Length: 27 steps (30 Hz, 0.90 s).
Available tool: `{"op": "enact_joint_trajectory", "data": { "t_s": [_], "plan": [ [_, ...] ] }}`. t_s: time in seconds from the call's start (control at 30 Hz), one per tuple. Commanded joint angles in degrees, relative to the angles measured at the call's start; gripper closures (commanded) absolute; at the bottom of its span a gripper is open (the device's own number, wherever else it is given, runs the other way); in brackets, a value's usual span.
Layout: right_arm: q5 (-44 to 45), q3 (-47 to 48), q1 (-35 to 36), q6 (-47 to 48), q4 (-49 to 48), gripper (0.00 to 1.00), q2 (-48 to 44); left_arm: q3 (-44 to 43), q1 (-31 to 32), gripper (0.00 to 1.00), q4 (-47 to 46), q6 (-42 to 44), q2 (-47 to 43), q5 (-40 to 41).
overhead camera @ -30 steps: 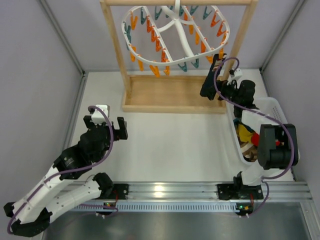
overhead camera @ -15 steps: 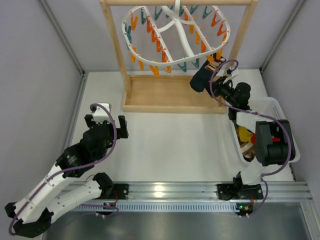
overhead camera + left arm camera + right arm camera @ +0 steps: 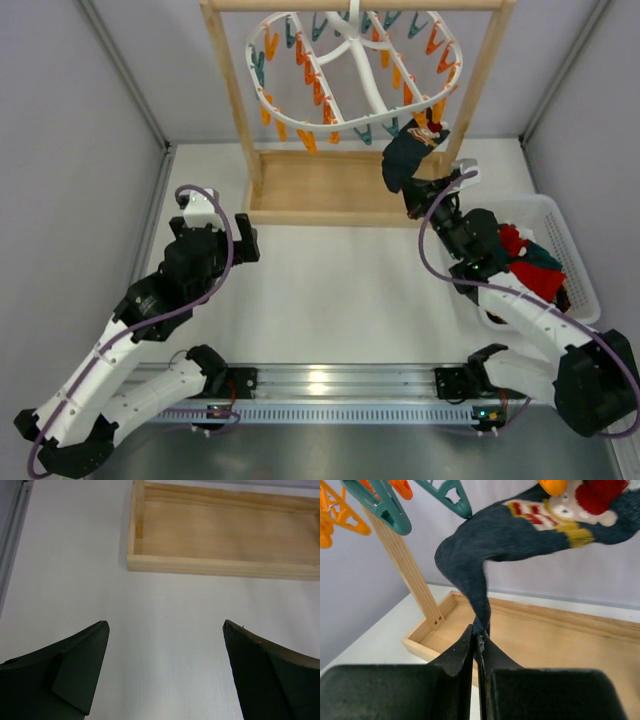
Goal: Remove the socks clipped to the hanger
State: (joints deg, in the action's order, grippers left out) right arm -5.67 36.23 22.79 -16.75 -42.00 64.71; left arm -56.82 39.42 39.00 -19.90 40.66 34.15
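Right hand (image 3: 476,631) clamped on the toe of a dark sock (image 3: 512,532) clipped to the hanger (image 3: 370,92); a downward tug should free it, while left hand (image 3: 165,630) waits spread apart.

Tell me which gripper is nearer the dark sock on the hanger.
Right. The right gripper is shut on the dark sock; the left gripper is open, far to its left.

The right hand (image 3: 477,634), spread open a second ago, has swung below the hanger (image 3: 367,88) and pinched the dark sock (image 3: 485,545) by its tip.
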Motion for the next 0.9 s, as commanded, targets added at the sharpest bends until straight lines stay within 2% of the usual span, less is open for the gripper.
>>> {"op": "enact_joint_trajectory", "data": {
  "t_s": [0.0,0.17,0.4,0.5,0.53,0.57,0.63,0.7,0.87],
  "plan": [
    [12.68,-1.68,5.06,3.83,4.99,1.0,-4.4,-5.58,-0.31,0.01,-2.79,-2.59,0.9,-5.04],
    [22.71,-2.65,14.71,6.38,8.68,1.0,-7.92,-12.25,-0.22,0.01,-2.7,-5.5,5.73,-11.81],
    [42.39,-4.5,28.97,10.59,5.71,1.0,-9.69,-27.0,0.92,0.01,-2.44,-6.99,16.01,-18.94],
    [50.72,-4.33,36.17,15.49,0.89,1.0,-6.71,-31.06,5.74,0.01,-2.44,-4.73,20.76,-12.38],
    [53.11,-3.98,38.02,16.13,-0.27,1.0,-5.57,-34.38,10.46,0.01,-2.35,-3.75,22.16,-9.48],
    [55.92,-3.1,40.91,19.44,-1.23,1.0,-3.12,-36.07,13.2,0.01,-2.35,-2.61,25.31,-2.32],
    [58.31,-1.61,42.77,20.44,-1.95,1.0,-0.74,-41.76,21.0,0.01,-2.27,1.43,28.84,3.0],
    [60.25,0.24,45.06,22.55,-3.34,1.0,2.52,-45.65,22.8,0.01,-1.83,3.72,33.76,5.22],
    [61.75,4.45,48.4,26.76,-4.85,1.0,7.97,-56.81,22.81,0.01,-0.07,6.89,42.55,5.75]
  ]
}}
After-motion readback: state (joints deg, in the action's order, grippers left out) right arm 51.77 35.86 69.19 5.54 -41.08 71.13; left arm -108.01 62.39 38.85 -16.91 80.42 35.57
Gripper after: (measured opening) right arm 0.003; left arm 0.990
